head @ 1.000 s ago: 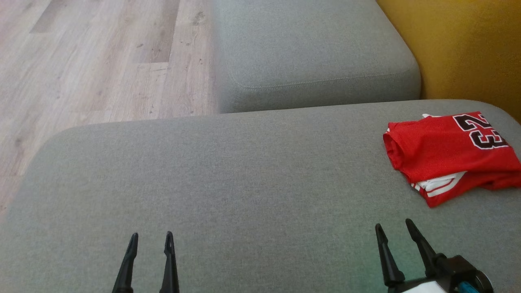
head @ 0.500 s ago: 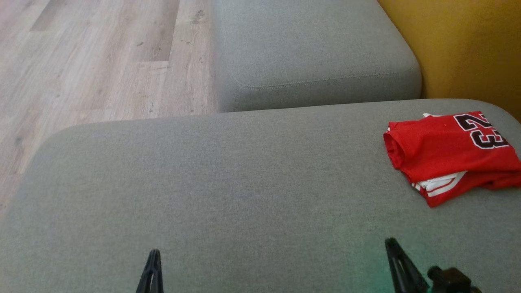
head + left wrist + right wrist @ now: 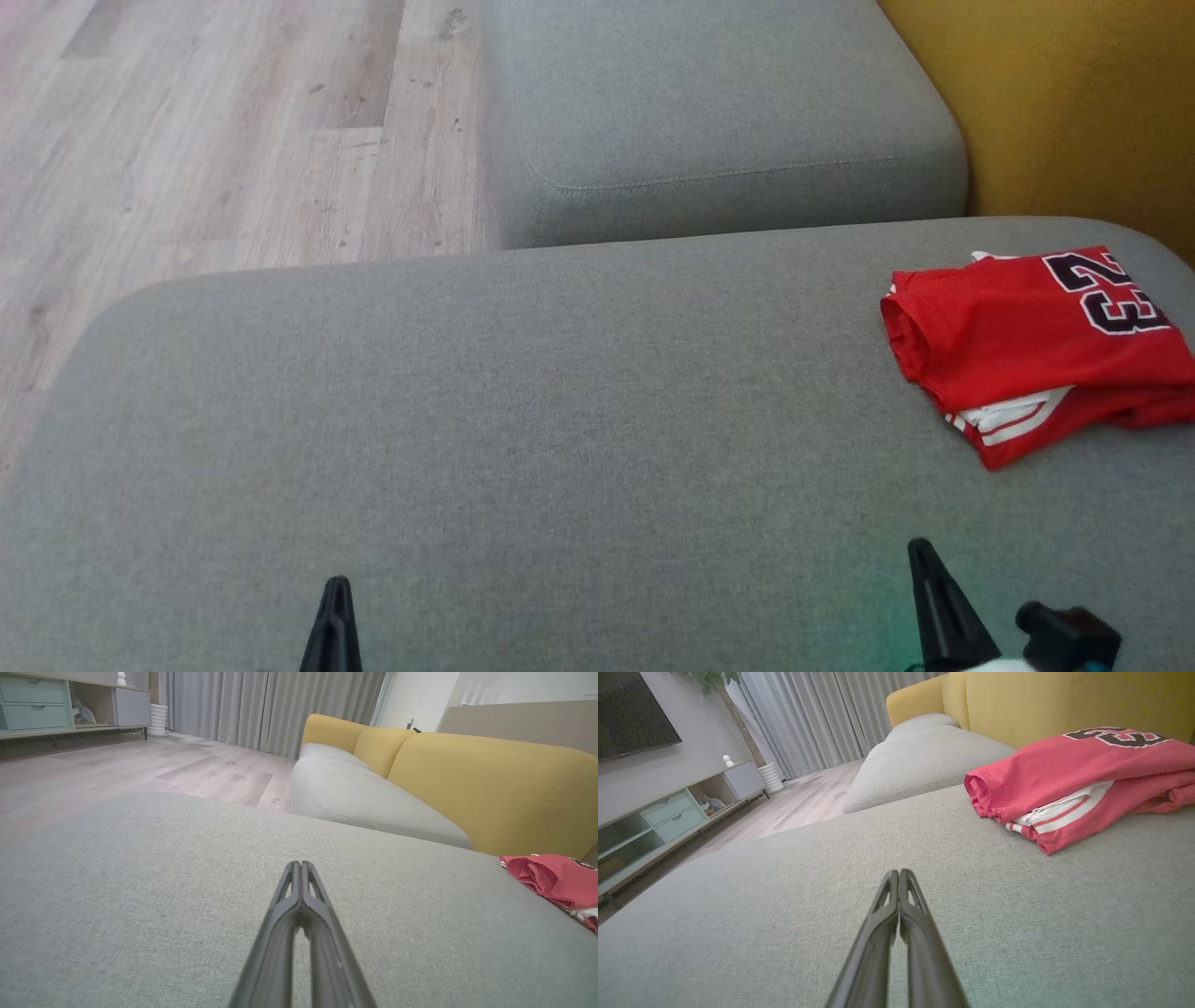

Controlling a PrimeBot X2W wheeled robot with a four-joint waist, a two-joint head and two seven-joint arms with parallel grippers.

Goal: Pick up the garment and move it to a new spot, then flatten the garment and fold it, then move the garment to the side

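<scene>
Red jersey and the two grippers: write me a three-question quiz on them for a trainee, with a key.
1. True or false: the folded red jersey lies on the grey sofa seat, and neither gripper touches it.
2. Multiple choice: the fingers of the left gripper are A) open; B) shut on nothing; C) shut on the jersey.
3. Short answer: which gripper is nearer the jersey?

Key: 1 true; 2 B; 3 the right gripper.
</scene>
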